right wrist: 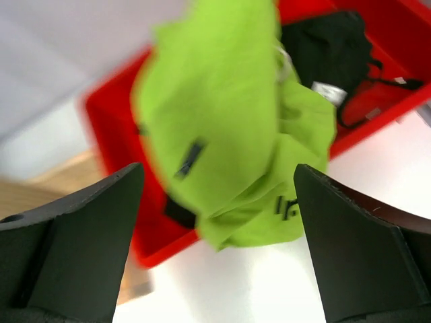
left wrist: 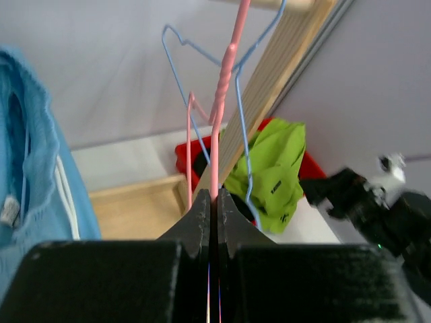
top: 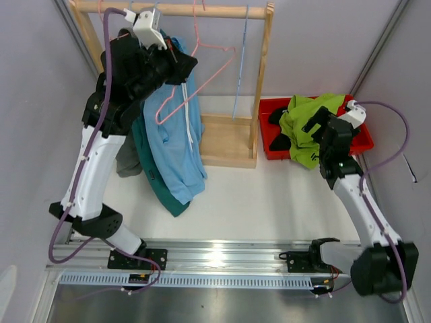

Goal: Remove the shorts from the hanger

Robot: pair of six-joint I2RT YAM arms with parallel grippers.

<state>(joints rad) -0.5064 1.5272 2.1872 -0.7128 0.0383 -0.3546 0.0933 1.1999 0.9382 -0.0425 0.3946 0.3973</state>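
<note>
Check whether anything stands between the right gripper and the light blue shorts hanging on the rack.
Yes. The rack's right wooden post stands between the open right gripper, over the red bin, and the light blue shorts. An empty blue hanger hangs just left of the post. Going round the near side looks free.

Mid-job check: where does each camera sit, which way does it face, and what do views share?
Top external: above and behind the bases, looking down on wooden rack and both arms.
Left wrist: at the rack, facing the red bin; its left claw, shut on the pink hanger, and the right arm show.
Right wrist: over the bin, looking down at the lime green shorts through the open right claw.
All three show bin and shorts.
</note>
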